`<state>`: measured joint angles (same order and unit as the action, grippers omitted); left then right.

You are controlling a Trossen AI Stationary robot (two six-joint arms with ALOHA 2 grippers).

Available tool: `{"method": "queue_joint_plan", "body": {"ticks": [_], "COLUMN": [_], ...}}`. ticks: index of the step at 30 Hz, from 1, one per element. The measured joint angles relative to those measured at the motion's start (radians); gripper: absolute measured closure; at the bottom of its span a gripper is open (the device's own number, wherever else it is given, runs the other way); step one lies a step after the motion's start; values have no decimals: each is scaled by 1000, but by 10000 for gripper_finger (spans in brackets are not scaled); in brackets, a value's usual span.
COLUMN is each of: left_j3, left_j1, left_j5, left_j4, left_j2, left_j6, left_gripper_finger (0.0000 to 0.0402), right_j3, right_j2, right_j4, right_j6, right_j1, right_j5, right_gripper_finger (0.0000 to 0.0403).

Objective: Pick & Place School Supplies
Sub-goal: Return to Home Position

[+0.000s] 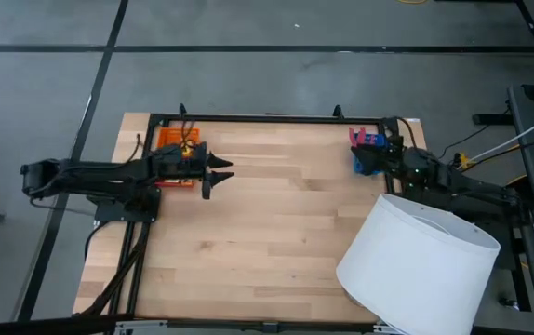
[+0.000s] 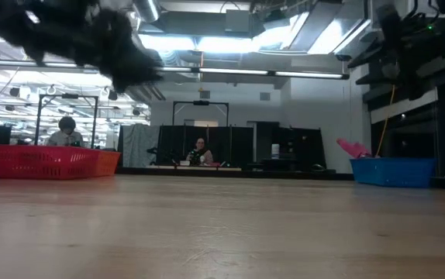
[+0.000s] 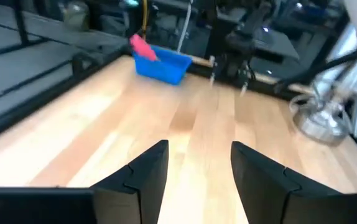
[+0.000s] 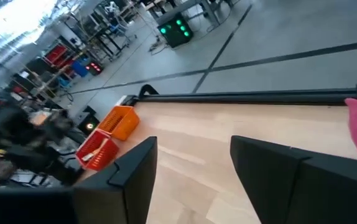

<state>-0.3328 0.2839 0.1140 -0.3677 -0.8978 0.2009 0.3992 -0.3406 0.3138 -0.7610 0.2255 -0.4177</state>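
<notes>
Left gripper point(image 1: 217, 177) and right gripper point(image 1: 364, 166), both about half open.
The left one is beside the orange bin point(image 1: 169, 138) at ten o'clock, the right one beside the blue bin point(image 1: 376, 140) at two o'clock.

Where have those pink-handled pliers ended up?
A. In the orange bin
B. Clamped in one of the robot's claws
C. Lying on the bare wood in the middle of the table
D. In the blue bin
D: the pink-handled pliers stick up over the rim of the blue bin, and the wood in the middle of the table is bare.
</notes>
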Motion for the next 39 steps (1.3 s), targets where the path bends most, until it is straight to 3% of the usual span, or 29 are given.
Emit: {"method": "queue_joint_plan", "body": {"ticks": [4, 8, 13, 20, 31, 39], "left_j3": [96, 220, 323, 324, 323, 324], "left_j1": [66, 60, -11, -128, -138, -135], "left_j5": [98, 57, 6, -82, -123, -171], "left_j4": [-228, -392, -407, -66, 355, 345], "left_j2": [-51, -3, 124, 367, 867, 895], "left_j6": [8, 30, 48, -29, -109, -126], "left_gripper_finger": [237, 247, 258, 263, 263, 263], "right_j3": [0, 4, 40, 111, 119, 119], "right_j2": [14, 24, 23, 23, 23, 23], "right_j4": [2, 1, 1, 1, 2, 3], "right_j6": [-9, 8, 58, 146, 179, 169], "right_j1": [-54, -94, -139, -186, -233, -256], "right_j5": [-50, -97, -170, -268, -351, -353], "right_gripper_finger": [198, 198, 198, 198, 198, 198]}}
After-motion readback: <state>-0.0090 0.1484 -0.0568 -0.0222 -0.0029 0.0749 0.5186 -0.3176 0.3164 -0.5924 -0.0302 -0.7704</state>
